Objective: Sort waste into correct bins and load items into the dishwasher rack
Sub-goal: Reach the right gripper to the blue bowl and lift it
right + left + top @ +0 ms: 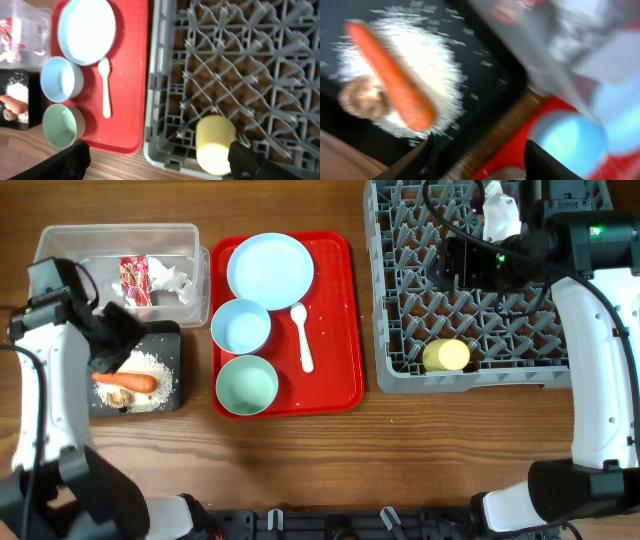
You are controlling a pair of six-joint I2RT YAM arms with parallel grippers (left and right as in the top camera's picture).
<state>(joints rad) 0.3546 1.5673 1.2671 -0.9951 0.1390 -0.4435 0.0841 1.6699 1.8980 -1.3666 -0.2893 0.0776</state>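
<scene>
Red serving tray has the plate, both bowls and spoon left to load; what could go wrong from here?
The thin white plastic spoon lies flat on the red serving tray, so the right tool may skid off it. The small yellow cup stands upside down near the grey plastic rack edge and could get knocked.

I can't read any text; the wrapper [134, 278] in the tub [115, 227] has red print, too blurred.

carrot [125, 381] on rice [160, 368], yellow cup [446, 355] in rack [470, 377]
</scene>
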